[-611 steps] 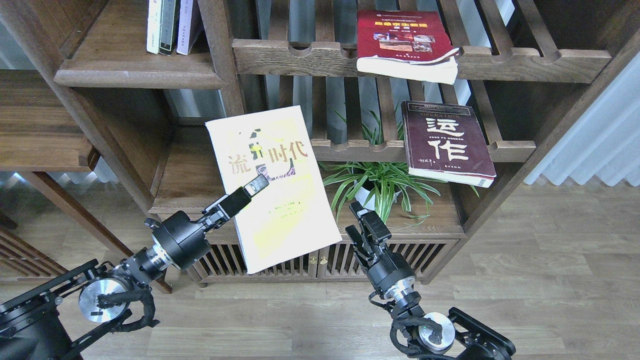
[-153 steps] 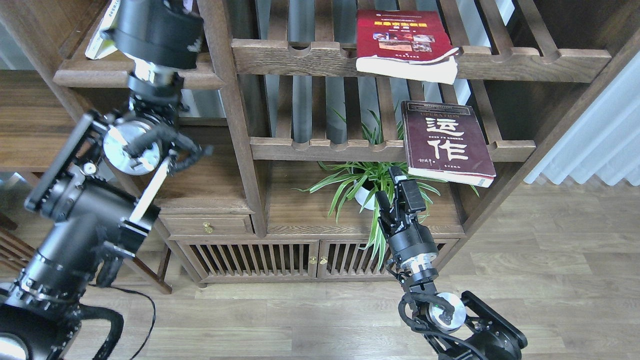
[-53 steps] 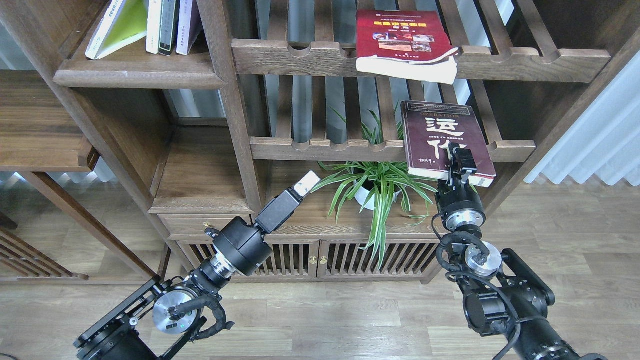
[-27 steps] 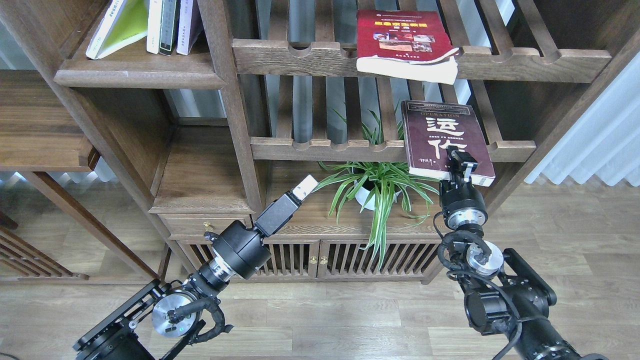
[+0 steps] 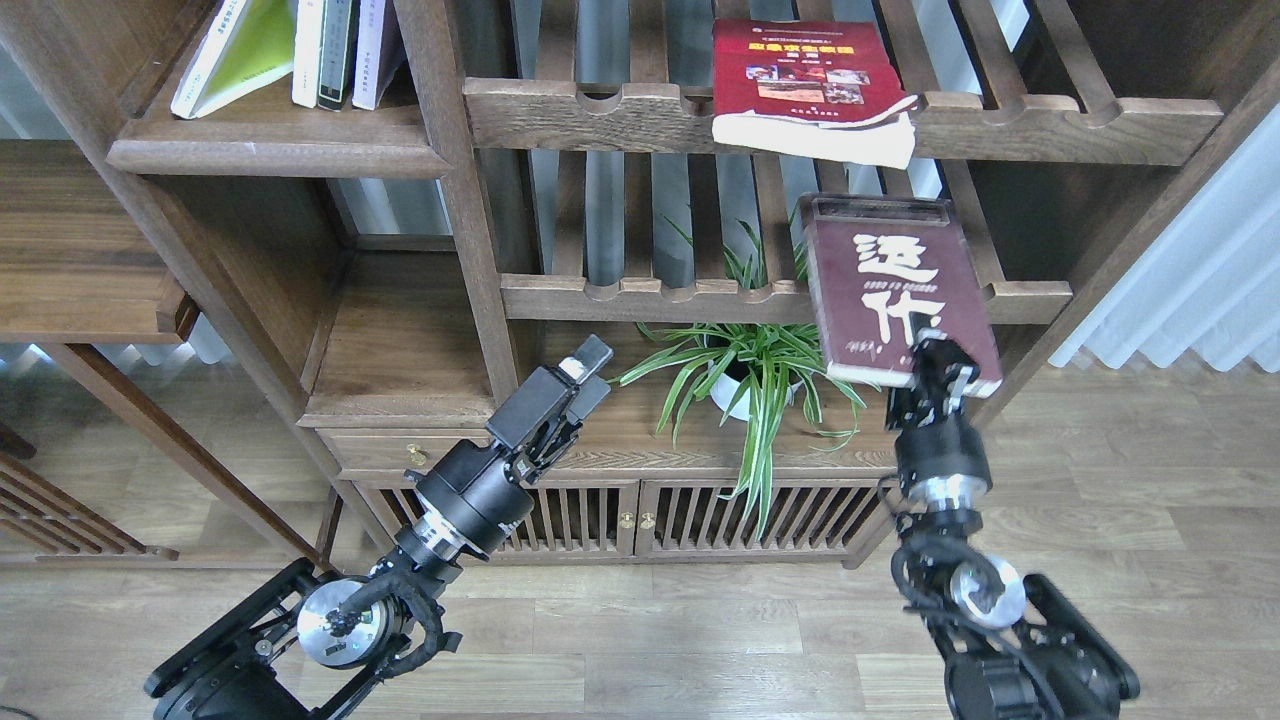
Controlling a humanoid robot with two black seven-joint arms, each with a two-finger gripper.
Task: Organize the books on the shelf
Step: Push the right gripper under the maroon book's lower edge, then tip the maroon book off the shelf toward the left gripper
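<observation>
The yellow-green book (image 5: 240, 55) leans against other books on the dark-brown shelf (image 5: 270, 152) at the top left. The red book (image 5: 800, 85) lies on the upper slatted rack, hanging over its front rail. My right gripper (image 5: 940, 362) is shut on the lower edge of the dark maroon book (image 5: 890, 285) and holds it tilted, in front of the lower slatted rack. My left gripper (image 5: 592, 370) is open and empty, low in the middle, in front of the cabinet top and apart from every book.
A potted spider plant (image 5: 750, 375) stands on the cabinet top between my two grippers. Three upright books (image 5: 340, 50) stand on the shelf right of the yellow-green one. A thick upright post (image 5: 470, 230) divides the shelf from the slatted racks (image 5: 650, 290).
The yellow-green book went from my left gripper onto the top-left shelf and that arm came down empty. My right gripper closed on the maroon book, which has now shifted and tilted off the rack.
</observation>
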